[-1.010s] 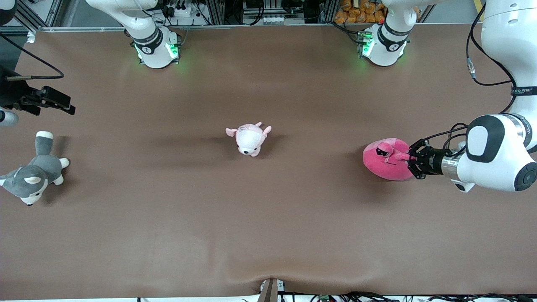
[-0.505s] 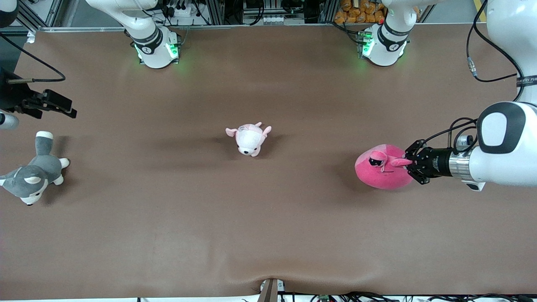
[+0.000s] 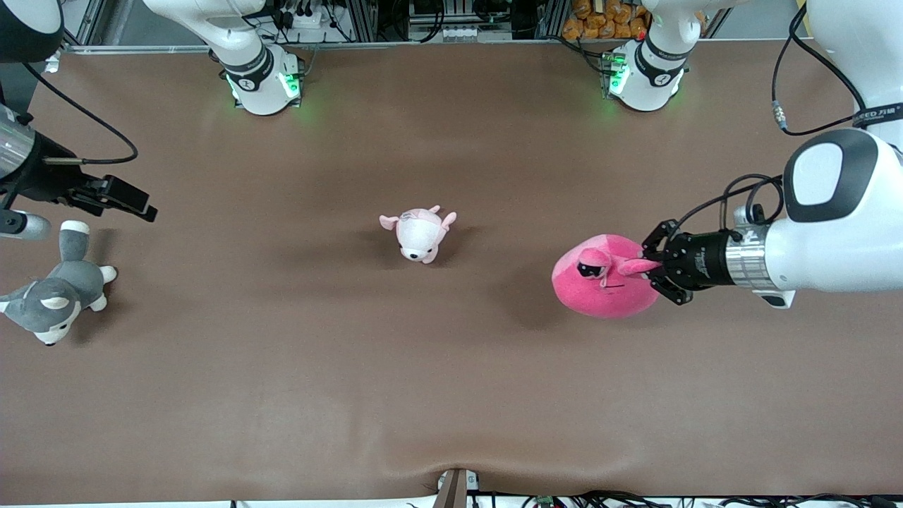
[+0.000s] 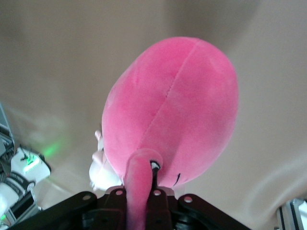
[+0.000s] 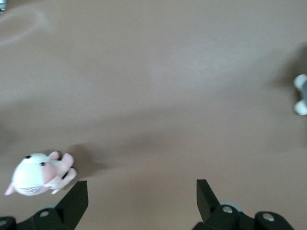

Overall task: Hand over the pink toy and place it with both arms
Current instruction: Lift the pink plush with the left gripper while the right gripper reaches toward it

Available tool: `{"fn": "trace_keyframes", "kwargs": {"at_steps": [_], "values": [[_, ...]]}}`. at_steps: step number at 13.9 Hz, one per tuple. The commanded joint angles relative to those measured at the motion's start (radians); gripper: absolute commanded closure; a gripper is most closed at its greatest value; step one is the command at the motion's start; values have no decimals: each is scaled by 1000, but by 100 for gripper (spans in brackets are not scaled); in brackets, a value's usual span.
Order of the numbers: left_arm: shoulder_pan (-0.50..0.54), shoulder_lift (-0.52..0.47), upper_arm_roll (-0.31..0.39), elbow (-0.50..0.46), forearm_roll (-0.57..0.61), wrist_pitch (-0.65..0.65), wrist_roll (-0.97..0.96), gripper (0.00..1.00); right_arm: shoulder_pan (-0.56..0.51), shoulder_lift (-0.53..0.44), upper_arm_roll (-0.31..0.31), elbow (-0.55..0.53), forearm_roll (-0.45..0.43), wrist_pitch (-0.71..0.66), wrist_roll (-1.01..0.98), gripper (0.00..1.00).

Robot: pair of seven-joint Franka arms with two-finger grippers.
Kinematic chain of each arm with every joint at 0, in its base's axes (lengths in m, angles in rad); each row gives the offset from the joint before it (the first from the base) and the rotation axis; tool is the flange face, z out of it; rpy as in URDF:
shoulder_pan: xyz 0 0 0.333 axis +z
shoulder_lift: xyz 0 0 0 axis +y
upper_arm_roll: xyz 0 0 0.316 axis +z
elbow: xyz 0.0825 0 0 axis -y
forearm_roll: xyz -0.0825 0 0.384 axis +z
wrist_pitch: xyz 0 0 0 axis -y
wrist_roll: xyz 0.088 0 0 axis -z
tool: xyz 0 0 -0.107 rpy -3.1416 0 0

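The pink toy (image 3: 603, 281), a round hot-pink plush with dark sleepy eyes, hangs above the table toward the left arm's end, its shadow cast on the cloth below. My left gripper (image 3: 645, 267) is shut on one of its small stalks. In the left wrist view the stalk (image 4: 139, 184) runs down between the jaws of the left gripper (image 4: 141, 196), and the toy's body (image 4: 172, 110) fills the middle. My right gripper (image 3: 141, 206) hovers open over the right arm's end of the table, above the cloth beside the husky. Bare cloth shows between the open fingers of the right gripper (image 5: 141, 186).
A small pale pink-and-white plush (image 3: 420, 235) lies near the table's middle and shows in the right wrist view (image 5: 41, 173). A grey-and-white husky plush (image 3: 53, 296) lies at the right arm's end. Brown cloth (image 3: 451, 367) covers the table.
The left gripper has carried the pink toy off the table and toward the table's middle. The right gripper has shifted a little toward the middle, still open.
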Motion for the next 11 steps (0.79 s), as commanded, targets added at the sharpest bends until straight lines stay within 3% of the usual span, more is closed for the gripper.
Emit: {"fn": "trace_keyframes", "kwargs": {"at_steps": [1, 5, 11], "values": [[3, 1, -80, 28, -18, 37, -102, 100, 1, 47, 0, 28, 77, 5, 16, 0], [-18, 4, -207, 28, -17, 214, -279, 100, 54, 61, 0, 28, 144, -9, 19, 0], [-182, 12, -206, 28, -17, 443, -495, 100, 152, 116, 0, 28, 435, 38, 374, 0]]}}
